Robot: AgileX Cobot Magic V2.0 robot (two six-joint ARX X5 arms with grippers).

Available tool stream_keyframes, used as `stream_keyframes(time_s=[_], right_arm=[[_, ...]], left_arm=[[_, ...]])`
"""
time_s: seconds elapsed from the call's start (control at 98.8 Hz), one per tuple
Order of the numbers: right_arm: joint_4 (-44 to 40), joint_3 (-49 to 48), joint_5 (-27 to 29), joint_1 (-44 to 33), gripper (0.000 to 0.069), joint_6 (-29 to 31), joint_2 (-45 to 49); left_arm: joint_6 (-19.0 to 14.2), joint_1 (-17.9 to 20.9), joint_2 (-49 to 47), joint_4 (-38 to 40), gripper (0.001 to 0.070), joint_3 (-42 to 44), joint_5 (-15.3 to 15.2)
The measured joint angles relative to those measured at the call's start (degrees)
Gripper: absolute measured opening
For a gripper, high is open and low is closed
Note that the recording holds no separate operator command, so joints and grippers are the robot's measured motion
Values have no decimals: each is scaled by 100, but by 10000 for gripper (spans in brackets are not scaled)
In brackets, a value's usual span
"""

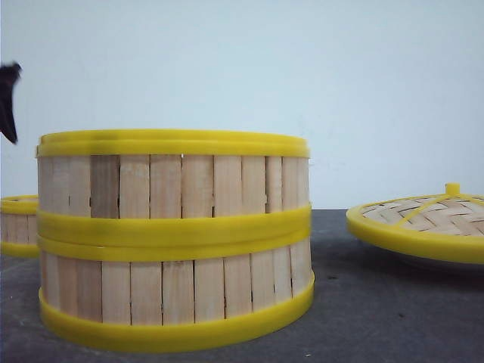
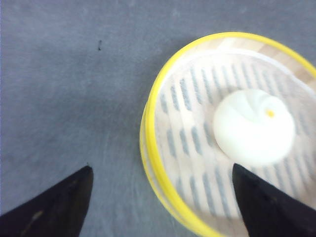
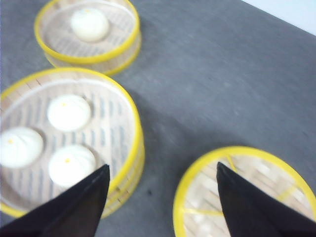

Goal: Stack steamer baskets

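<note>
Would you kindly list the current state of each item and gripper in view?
Two-basket stack: stacked, uncovered, three buns inside.
Single basket: alone on the table, uncovered, one bun inside.
Lid: off, lying apart.
Left gripper: open, empty.
Right gripper: open, empty.

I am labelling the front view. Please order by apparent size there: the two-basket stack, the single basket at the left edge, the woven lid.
1. Two-basket stack, though it is nearest the camera.
2. Woven lid, cut off by the frame.
3. Single basket, mostly hidden.

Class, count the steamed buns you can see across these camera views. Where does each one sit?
4. Three lie in the top basket of the stack; one in the separate single basket. Others may hide in the stack's lower basket.
</note>
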Motion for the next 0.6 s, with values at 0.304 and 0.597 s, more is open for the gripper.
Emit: stream_keyframes(time_s=[0.304,0.597], right_arm=[[-527,0,448,0,421,103,-2],[-527,0,461,2,421,164,-2]], left_arm=[[0,0,1290,11,550,549,0],[2,-4,1803,28,370,549,0]])
